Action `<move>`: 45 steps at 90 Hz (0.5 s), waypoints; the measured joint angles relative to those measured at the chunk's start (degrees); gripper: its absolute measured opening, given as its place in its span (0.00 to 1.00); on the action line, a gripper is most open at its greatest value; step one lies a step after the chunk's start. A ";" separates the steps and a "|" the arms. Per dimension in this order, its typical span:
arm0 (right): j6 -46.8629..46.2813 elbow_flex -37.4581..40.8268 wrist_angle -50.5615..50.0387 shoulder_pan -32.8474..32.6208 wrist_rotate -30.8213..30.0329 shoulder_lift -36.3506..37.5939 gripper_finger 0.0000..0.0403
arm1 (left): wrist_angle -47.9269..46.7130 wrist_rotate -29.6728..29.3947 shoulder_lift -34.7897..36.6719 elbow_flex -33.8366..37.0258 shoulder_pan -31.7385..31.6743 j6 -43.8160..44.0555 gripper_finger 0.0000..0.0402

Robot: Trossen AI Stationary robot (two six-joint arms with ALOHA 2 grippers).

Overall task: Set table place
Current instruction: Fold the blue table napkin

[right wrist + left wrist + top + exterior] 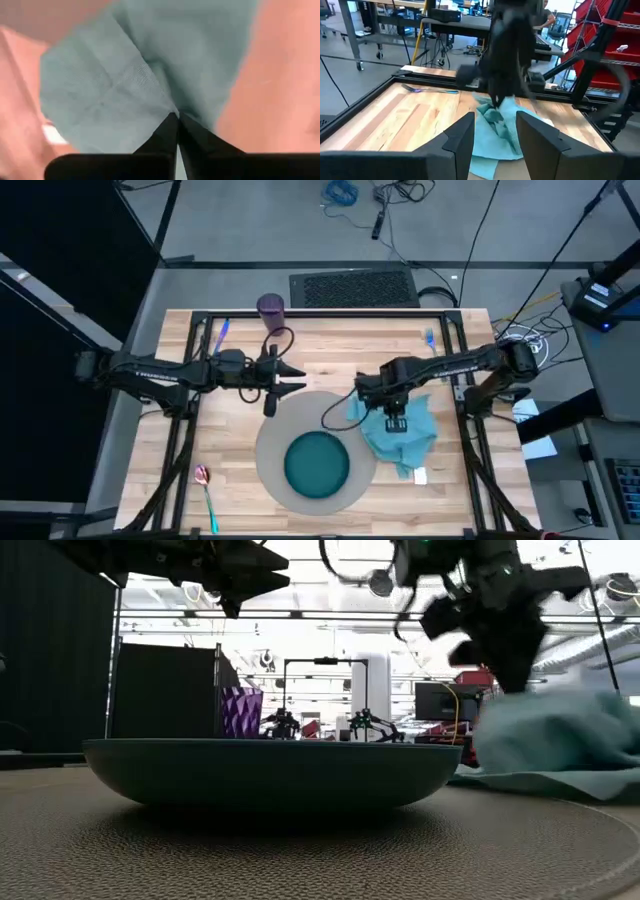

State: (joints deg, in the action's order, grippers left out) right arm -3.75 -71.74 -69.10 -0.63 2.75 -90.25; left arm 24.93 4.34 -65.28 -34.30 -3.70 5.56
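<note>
- The right hand (396,423), at right of centre in the overhead frame, has its fingers pinched together on a fold of the light blue napkin (405,435), apparently to draw the soft, creased cloth into its spot beside the plate.
- The left hand (292,378), above the mat at centre left, hangs with its fingers spread and holding nothing, seemingly waiting its turn.
- The shallow, smooth teal plate (317,463) sits centred on the round grey mat (275,430), low in the frame on the pale plank bench (240,430).
- A faceted purple cup (270,306) stands at the bench's top edge, a blue fork (221,332) lies upper right, and the pink-bowled spoon (204,483) lies lower left, all well apart from the mat.
</note>
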 joint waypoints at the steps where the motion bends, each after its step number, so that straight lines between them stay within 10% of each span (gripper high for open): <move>1: 0.02 -0.30 -0.01 0.18 -0.35 0.44 0.00 | -0.01 0.00 0.00 0.00 -0.01 0.00 0.32; 45: -3.96 -3.46 6.97 -0.24 -6.99 16.22 0.00 | 10.37 5.34 -7.56 -0.09 0.13 -3.43 0.32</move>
State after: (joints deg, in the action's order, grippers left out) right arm -7.71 -75.20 -62.14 -0.87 -4.25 -74.02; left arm 35.30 9.68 -72.83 -34.39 -3.57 2.14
